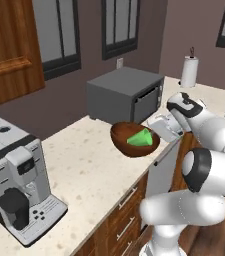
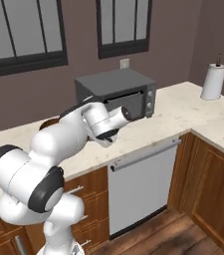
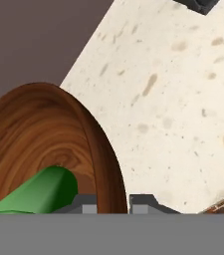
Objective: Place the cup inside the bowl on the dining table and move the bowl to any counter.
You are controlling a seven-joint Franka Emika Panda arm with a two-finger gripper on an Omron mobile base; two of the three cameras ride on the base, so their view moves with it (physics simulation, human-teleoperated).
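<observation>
Grainy wooden bowl (image 1: 132,142); tapered cup (image 1: 140,138)

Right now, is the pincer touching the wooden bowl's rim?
Touching. In the hand view the pincer straddles the wooden bowl, one dark fingertip inside the rim beside the green cup, the other outside, both against the wall.

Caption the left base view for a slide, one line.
Hand grips the rim of the tilted bowl, cup lying inside, over the counter near the toaster oven.

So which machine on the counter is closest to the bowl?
The dark grey toaster oven, right behind the bowl. The white coffee machine stands farther along the counter.
</observation>
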